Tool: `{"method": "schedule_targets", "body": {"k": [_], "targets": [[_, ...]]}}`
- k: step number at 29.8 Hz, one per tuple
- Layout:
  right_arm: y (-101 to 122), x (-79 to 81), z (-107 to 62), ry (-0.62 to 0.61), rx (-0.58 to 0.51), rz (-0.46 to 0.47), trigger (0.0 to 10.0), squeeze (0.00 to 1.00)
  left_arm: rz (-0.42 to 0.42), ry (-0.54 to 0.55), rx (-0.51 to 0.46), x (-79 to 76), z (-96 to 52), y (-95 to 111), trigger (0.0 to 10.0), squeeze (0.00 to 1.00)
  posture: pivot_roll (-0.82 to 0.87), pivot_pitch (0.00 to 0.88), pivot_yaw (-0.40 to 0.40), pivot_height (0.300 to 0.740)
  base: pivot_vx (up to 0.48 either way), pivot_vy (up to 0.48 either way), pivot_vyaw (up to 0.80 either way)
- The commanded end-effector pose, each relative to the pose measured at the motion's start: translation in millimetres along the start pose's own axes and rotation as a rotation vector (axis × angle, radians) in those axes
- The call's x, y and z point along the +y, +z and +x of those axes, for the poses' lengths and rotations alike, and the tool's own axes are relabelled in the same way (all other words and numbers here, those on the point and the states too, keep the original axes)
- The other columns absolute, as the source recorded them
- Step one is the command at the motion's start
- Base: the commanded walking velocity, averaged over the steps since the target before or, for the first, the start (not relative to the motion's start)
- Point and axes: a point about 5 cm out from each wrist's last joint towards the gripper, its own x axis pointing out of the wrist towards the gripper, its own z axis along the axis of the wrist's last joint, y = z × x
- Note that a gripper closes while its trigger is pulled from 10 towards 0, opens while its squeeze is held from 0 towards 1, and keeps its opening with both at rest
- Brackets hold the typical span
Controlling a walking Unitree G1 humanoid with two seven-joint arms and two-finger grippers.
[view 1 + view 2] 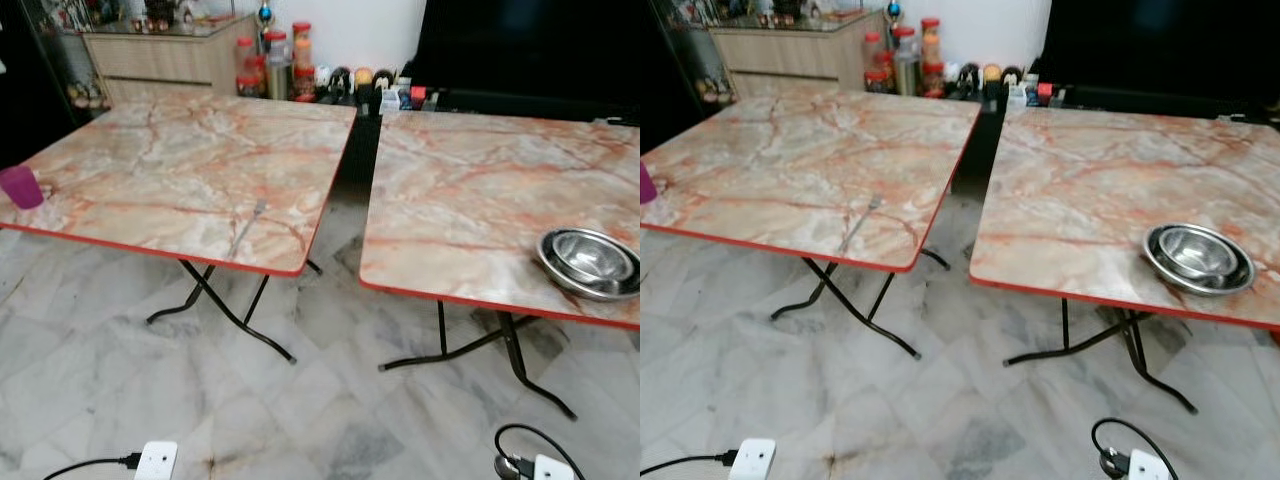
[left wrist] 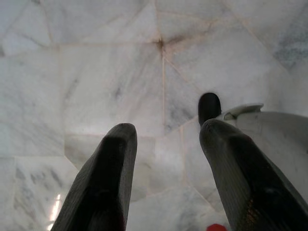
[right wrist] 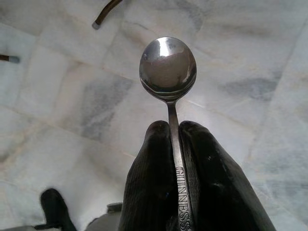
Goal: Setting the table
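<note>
Metal spoon pinched by handle between right gripper fingers, bowl sticking out past tips, above pale marble floor; "GUINNESS" stamped on handle. Left gripper fingers spread, holding nothing, pointing down at same floor. Two marble-pattern folding tables with red edges, side by side with gap between. Left table: fork near front edge, purple cup at far-left edge. Right table: stacked steel bowls near front right edge. White gripper parts with cables above floor in front. Jars and cabinet behind tables.
</note>
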Motion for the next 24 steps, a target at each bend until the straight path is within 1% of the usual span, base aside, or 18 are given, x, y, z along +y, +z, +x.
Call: {"method": "schedule_targets", "body": {"k": [1, 10, 20, 24], "targets": [[1.4, -1.3, -0.1, -0.007, -0.008, 0.004, 10.0, 0.00, 0.022, -0.005, -0.012, -0.6, 0.4, 4.4, 10.0, 0.00, 0.02, 0.000, -0.029, 0.740, 0.319, 0.000, 0.00], [4.1, 0.7, 0.9, -0.012, -0.008, 0.005, 10.0, 0.00, 0.033, -0.009, -0.018, -0.5, 0.7, 7.2, 10.0, 0.00, 0.02, 0.000, -0.024, 0.740, 0.310, 0.000, 0.00], [8.1, -0.2, 1.4, -0.028, -0.025, 0.035, 10.0, 0.00, 0.002, -0.004, -0.037, -1.4, 0.9, 10.5, 10.0, 0.00, 0.00, 0.000, -0.017, 0.740, 0.000, 0.000, 0.00], [6.9, 0.2, 1.3, -0.027, -0.023, 0.039, 10.0, 0.00, 0.007, -0.002, -0.033, -0.2, 0.7, 9.4, 10.0, 0.00, 0.01, 0.000, -0.019, 0.740, 0.000, 0.000, 0.00]]}}
